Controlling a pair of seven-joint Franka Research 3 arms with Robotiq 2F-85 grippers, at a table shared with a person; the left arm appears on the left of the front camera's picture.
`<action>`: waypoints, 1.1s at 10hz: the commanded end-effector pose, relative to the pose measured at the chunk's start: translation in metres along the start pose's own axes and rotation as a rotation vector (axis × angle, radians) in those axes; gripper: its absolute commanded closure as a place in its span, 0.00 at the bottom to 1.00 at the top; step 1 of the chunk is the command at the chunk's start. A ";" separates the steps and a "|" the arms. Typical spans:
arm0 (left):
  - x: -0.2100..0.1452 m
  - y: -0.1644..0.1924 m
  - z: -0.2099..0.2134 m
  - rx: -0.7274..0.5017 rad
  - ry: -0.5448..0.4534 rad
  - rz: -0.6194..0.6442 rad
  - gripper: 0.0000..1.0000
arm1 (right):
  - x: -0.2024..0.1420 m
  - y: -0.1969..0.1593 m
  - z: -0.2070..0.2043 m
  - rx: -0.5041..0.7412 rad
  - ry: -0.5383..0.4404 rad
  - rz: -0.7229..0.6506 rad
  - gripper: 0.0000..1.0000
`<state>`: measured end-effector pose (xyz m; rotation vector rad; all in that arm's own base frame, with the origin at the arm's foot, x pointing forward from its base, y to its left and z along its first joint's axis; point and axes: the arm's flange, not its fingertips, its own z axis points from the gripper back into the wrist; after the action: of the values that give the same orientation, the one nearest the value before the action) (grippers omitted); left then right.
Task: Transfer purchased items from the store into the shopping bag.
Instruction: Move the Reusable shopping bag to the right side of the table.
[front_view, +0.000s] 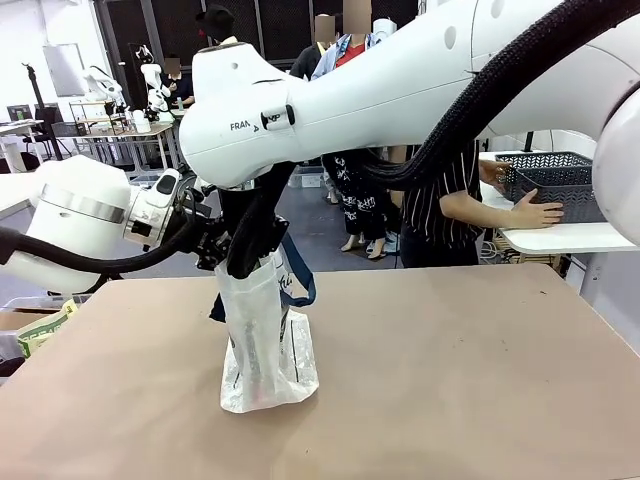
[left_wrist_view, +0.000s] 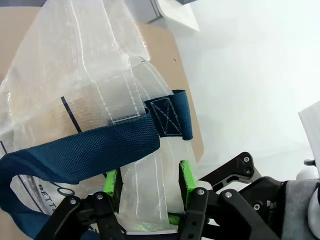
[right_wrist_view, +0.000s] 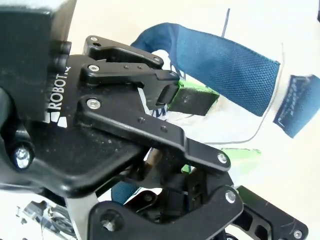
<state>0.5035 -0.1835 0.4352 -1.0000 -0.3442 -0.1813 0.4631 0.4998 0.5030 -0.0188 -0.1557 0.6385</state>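
The shopping bag (front_view: 268, 350), translucent white with navy handles (front_view: 300, 280), stands upright left of the table's middle. My left gripper (front_view: 222, 250) comes in from the left at its rim. In the left wrist view its green pads (left_wrist_view: 186, 181) sit on either side of a strip of the bag's wall (left_wrist_view: 147, 200), just under a navy handle (left_wrist_view: 90, 147). My right gripper (front_view: 248, 262) reaches across from the right and points down into the bag's mouth, shut; what it holds, if anything, is hidden. The store (front_view: 555, 180), a dark grey lattice basket, is at the far right under a person's hand (front_view: 540, 212). The purchased items are hidden.
The basket rests on a white side table (front_view: 560, 238) beyond the brown tabletop (front_view: 450, 380), which spreads wide to the right of the bag. A yellow-green packet (front_view: 45, 325) lies off the table's left edge. My right arm (front_view: 400, 90) spans the upper picture.
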 end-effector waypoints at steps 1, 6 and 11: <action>-0.004 -0.021 0.011 -0.114 0.024 -0.020 0.40 | 0.000 -0.003 -0.019 -0.062 -0.021 -0.029 1.00; -0.008 -0.013 0.019 -0.221 0.023 -0.005 0.40 | 0.003 -0.002 -0.024 -0.072 -0.017 -0.029 1.00; -0.008 -0.014 0.017 -0.288 0.072 -0.018 0.40 | 0.006 0.000 -0.025 -0.071 -0.016 -0.020 1.00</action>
<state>0.5006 -0.1611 0.4350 -1.1662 -0.2949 -0.1989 0.4635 0.4974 0.5018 -0.0543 -0.1650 0.6204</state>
